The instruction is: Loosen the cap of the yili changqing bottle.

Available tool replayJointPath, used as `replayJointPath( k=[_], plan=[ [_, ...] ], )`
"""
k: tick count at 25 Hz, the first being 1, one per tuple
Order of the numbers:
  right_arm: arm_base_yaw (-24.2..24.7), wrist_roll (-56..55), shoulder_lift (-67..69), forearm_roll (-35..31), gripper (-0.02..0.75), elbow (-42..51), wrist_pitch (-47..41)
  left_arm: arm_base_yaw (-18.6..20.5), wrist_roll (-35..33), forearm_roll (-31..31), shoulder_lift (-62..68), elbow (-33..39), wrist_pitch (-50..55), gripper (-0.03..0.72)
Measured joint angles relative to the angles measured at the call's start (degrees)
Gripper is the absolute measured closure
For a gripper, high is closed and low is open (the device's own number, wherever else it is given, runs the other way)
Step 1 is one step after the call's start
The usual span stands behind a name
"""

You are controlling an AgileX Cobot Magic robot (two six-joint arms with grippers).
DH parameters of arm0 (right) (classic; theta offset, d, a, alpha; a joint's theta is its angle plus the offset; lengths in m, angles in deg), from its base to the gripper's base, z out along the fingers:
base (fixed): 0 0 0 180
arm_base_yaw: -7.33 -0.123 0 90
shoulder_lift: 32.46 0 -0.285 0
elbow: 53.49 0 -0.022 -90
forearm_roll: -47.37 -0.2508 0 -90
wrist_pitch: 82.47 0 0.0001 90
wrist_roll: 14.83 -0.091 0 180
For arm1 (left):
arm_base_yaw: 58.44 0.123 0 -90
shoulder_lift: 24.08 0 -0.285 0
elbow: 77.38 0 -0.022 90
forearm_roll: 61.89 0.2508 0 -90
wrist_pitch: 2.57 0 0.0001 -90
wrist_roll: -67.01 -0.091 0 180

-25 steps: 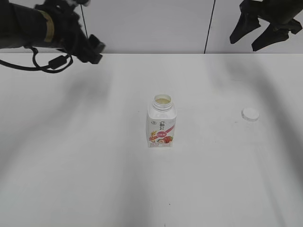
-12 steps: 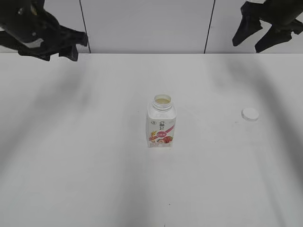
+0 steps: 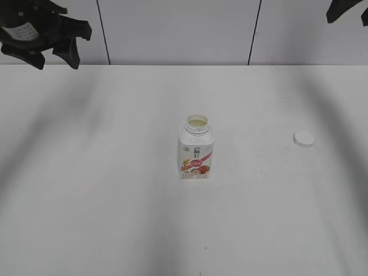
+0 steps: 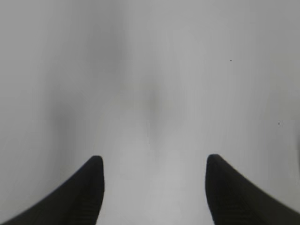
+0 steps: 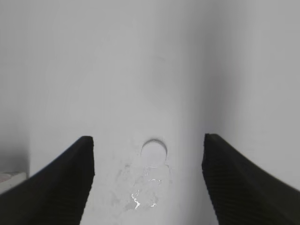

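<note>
- We see the yili changqing bottle (image 3: 196, 148) standing upright near the middle of the tabletop (image 3: 103, 190), its wide neck open and a pale liquid showing at the mouth.
- The cap (image 3: 303, 138) is not on the bottle; it lies flat on the tabletop well apart from it, toward the right edge. In our right wrist view the cap (image 5: 154, 152) sits below and between the two dark jaws, with some shiny wet-looking marks on the surface just beside it.
- Our left gripper (image 3: 54, 54) hangs above the far-left corner, jaws spread and holding nothing; the left wrist view shows only bare tabletop between the left gripper (image 4: 154, 164) tips.
- Our right gripper (image 5: 147, 140) is likewise open and empty; in the exterior view only a dark scrap of it shows at the top right, above the far-right corner.
- We judge the loosening done, indeed overdone, since the cap is fully off.
- Risks from here:
  - the open bottle is squat but unheld, so any arm sweeping low across the middle could tip it and spill the contents;
  - the cap is light and flat, so a descending jaw could flick it toward the right edge;
  - a wet surface near the cap could make a regrasp slip.
</note>
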Motion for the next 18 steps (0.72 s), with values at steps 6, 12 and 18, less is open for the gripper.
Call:
replayJointPath(
  k=[6,12,18],
  plan=[
    [0.0,-1.12,-10.85,-0.04,0.173,10.24,0.0,0.0,-0.02,1.15,0.0,-0.05,6.54,0.263],
    [0.0,-1.44,-23.51,-1.63,0.173,25.42,0.0,0.04,-0.07,1.85,-1.75,2.06,14.28,0.263],
    [0.0,-1.44,-36.61,-0.35,0.173,40.66,-0.02,0.04,0.18,1.22,-14.35,12.41,12.07,0.263]
  ],
)
